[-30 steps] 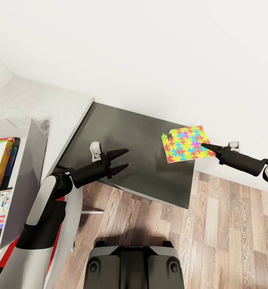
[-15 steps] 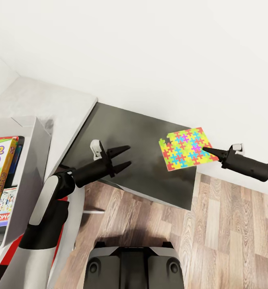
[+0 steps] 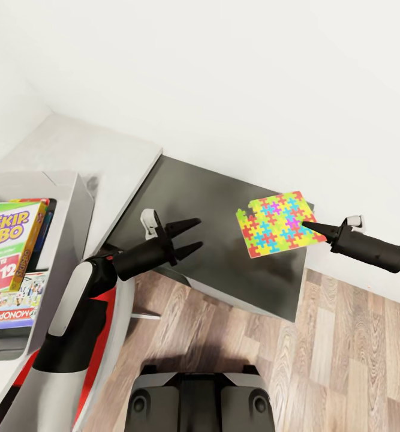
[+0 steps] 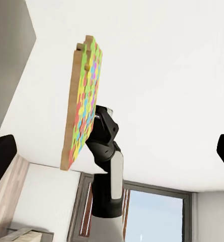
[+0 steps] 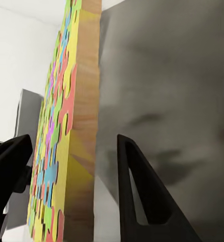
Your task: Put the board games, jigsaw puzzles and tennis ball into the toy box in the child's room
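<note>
The jigsaw puzzle (image 3: 276, 222) is held above the dark cabinet section (image 3: 211, 240) at about 2 o'clock in the head view; it looks thin, stiff and light, best pinched at an edge. The right gripper (image 3: 312, 228) has 1 edge clamped between its fingers, while the left gripper (image 3: 195, 236), at 9 o'clock of the puzzle, is spread and empty.

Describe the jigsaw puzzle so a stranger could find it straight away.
Look past the pale table to its dark grey cabinet section. Above its far right corner, the right gripper holds the jigsaw puzzle: a thin sheet of interlocking yellow, pink, blue and green pieces.
</note>
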